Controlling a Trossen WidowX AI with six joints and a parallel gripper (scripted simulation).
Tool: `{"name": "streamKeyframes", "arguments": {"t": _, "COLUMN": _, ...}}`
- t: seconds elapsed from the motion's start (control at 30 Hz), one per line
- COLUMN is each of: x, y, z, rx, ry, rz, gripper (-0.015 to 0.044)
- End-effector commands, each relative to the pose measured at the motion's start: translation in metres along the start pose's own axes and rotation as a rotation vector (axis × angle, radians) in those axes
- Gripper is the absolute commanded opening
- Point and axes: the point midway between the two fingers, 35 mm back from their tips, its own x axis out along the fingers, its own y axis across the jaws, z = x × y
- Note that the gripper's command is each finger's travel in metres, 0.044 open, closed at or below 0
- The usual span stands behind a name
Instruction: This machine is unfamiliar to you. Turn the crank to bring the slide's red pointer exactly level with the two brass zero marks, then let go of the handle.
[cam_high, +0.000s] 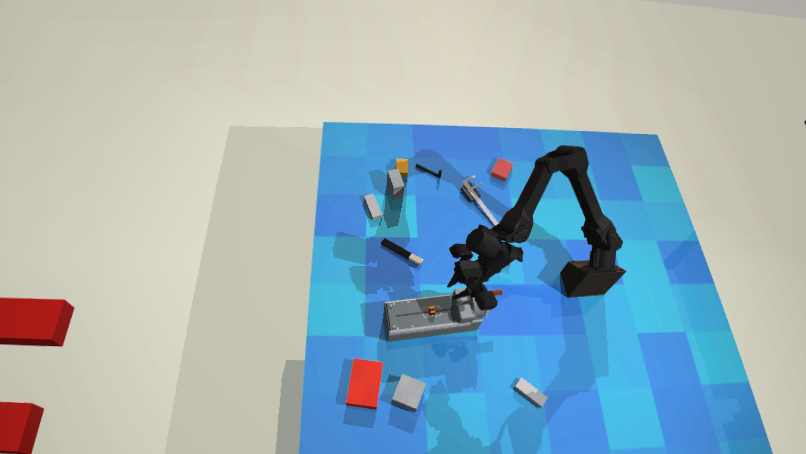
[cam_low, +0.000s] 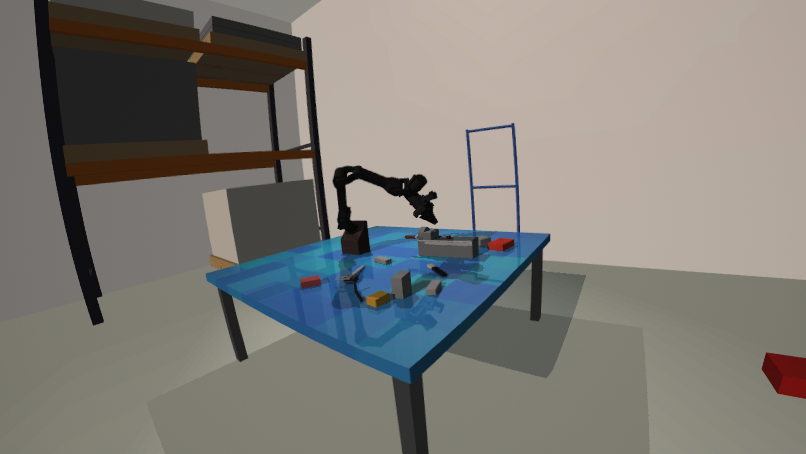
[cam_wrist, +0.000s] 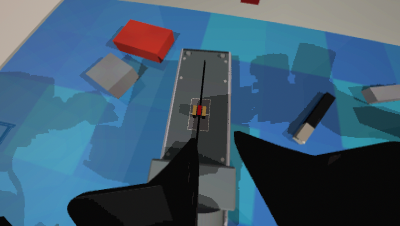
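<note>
Arm (cam_high: 569, 169): black, six-joint, base (cam_high: 580, 284) on desk, elbow raised high, forearm sloping down and forward. Wrist pitched downward. Hand (cam_wrist: 215, 150): fingers partly apart, gap visible between tips, nothing gripped; pointing down, raised off desk in exterior view.

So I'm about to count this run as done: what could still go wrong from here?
1. The gripper hovers part open, holding nothing, right above the machine's crank end; drifting lower could knock the crank and shift the slide.
2. The red pointer looks level with the brass marks, but it is tiny here, so a slight offset could go unnoticed.
</note>
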Motion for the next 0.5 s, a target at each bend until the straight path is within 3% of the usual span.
{"name": "streamKeyframes", "arguments": {"t": 0.0, "x": 0.0001, "y": -0.0002, "z": -0.0001, "rx": 0.0, "ry": 0.0, "rz": -0.001, "gripper": 0.0263}}
{"name": "streamKeyframes", "arguments": {"t": 0.23, "x": 0.0001, "y": -0.0002, "z": -0.0001, "rx": 0.0, "ry": 0.0, "rz": -0.001, "gripper": 0.044}}
{"name": "streamKeyframes", "arguments": {"t": 0.27, "x": 0.0001, "y": -0.0002, "z": -0.0001, "rx": 0.0, "ry": 0.0, "rz": -0.001, "gripper": 0.044}}
{"name": "streamKeyframes", "arguments": {"t": 0.47, "x": 0.0001, "y": -0.0002, "z": -0.0001, "rx": 0.0, "ry": 0.0, "rz": -0.001, "gripper": 0.0282}}
